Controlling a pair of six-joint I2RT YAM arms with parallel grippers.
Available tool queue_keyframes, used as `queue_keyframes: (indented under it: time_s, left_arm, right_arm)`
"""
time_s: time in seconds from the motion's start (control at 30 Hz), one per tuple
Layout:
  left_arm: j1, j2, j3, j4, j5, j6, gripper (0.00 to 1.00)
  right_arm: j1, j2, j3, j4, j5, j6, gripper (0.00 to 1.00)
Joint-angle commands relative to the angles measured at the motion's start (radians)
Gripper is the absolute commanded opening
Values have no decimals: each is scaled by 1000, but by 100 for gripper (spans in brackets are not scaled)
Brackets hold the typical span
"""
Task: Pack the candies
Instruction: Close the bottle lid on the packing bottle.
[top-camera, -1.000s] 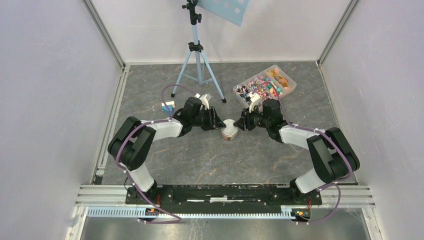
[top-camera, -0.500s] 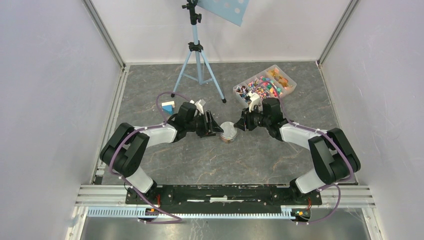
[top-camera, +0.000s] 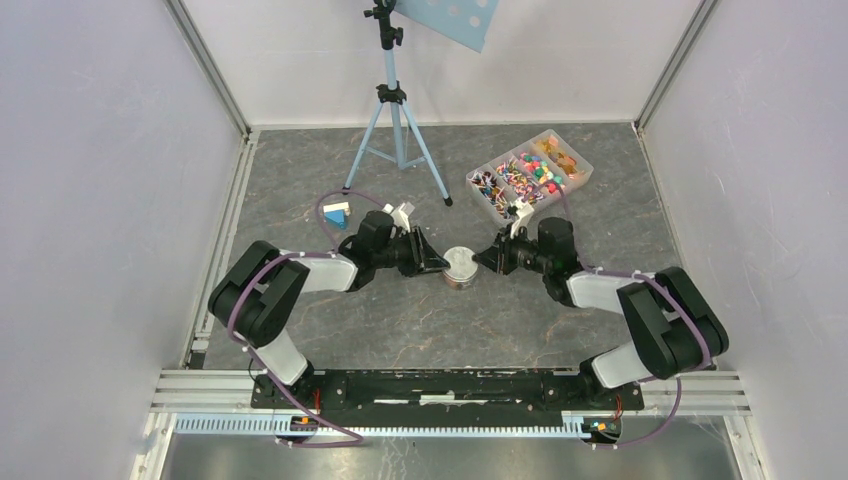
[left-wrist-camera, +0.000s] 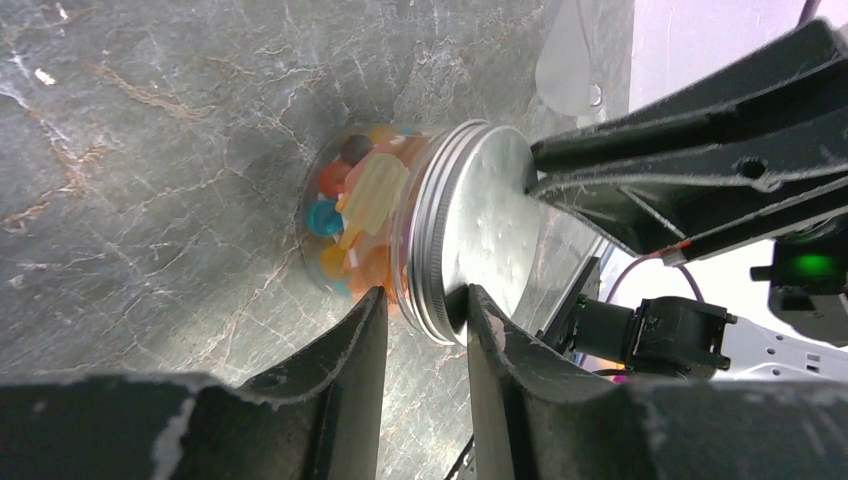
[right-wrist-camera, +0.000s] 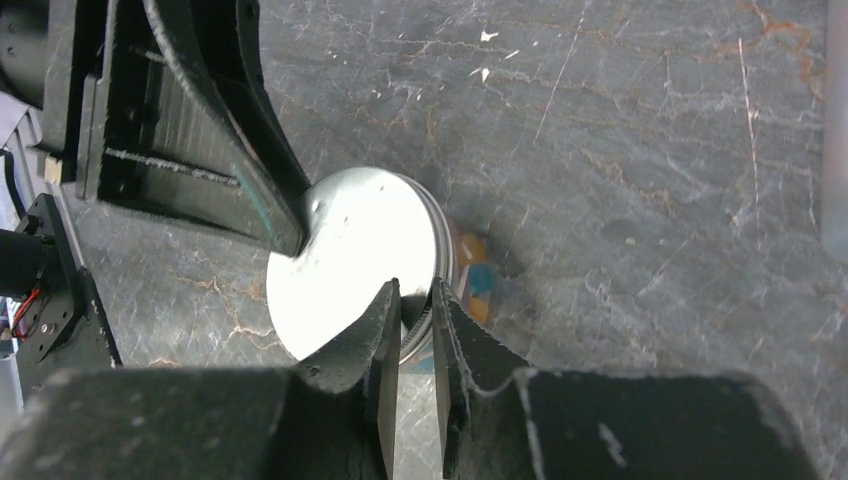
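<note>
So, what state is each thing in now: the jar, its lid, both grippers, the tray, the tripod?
jar: upright, closed, candies inside.
lid: on the jar.
left gripper: astride the lid's rim; grip unclear.
right gripper: shut on the lid's rim.
tray: open, compartments filled.
tripod: standing.

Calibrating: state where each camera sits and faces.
Top external: above, behind the bases, looking down at table; left arm and right arm show.
Left wrist: on left arm, facing candy jar; left gripper at bottom.
Right wrist: on right arm, facing same jar; right gripper at bottom.
Shared: wrist views both show the jar and the opposite gripper.
</note>
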Motion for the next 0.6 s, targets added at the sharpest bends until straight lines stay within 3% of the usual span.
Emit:
queue_keyframes:
  time_s: [0.0, 0.37, 0.43, 0.57]
  left_arm:
    - [-12, 60, 15, -126, -73, 40, 30]
    - [-3, 85, 35, -171, -97, 78, 30]
    - [4, 56, 79, -232, -97, 101, 32]
    - [27, -38, 169, -357, -103, 133, 51]
  right_arm:
    - [17, -40, -150, 9, 31, 75, 21]
    - [17, -51, -235, 136, 37, 182, 23]
    - [17, -77, -207, 100, 42, 172, 30]
    - [9, -166, -94, -120, 110, 89, 55]
